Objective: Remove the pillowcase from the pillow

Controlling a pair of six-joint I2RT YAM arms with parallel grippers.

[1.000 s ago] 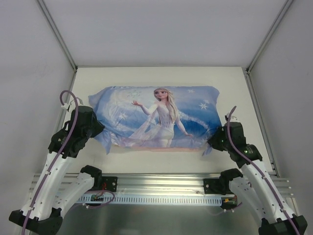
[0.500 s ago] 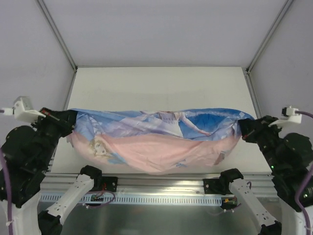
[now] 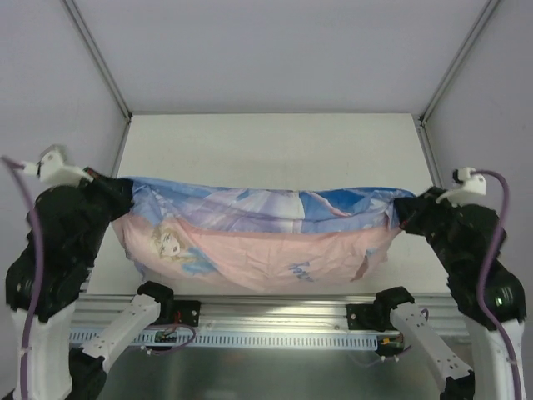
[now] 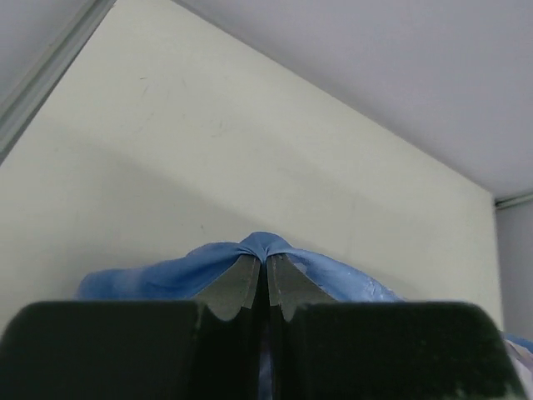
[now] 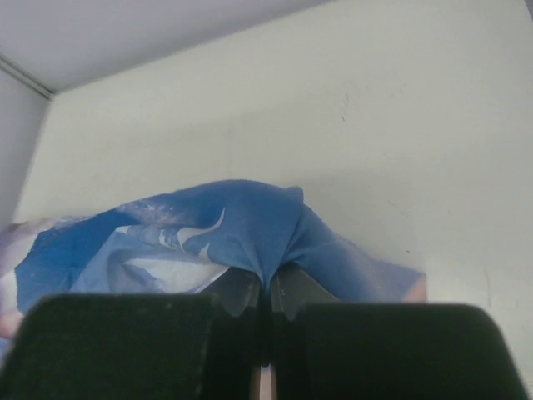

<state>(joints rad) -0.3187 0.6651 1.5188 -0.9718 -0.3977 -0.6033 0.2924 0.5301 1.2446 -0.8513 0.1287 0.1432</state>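
Our left gripper [image 3: 117,190] is clamped on the left blue corner of the pillowcase [image 3: 258,246]. It hangs stretched between both arms, sagging over the near edge of the tabletop [image 3: 275,146], pink side toward us. We cannot see the pillow inside. Our right gripper [image 3: 405,210] pinches the right blue corner, jaws tight on the fabric.

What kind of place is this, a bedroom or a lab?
Most likely a robotics lab test cell, not a home: a white table boxed in by plain grey panels, with the left arm and right arm bolted to an aluminium rail.
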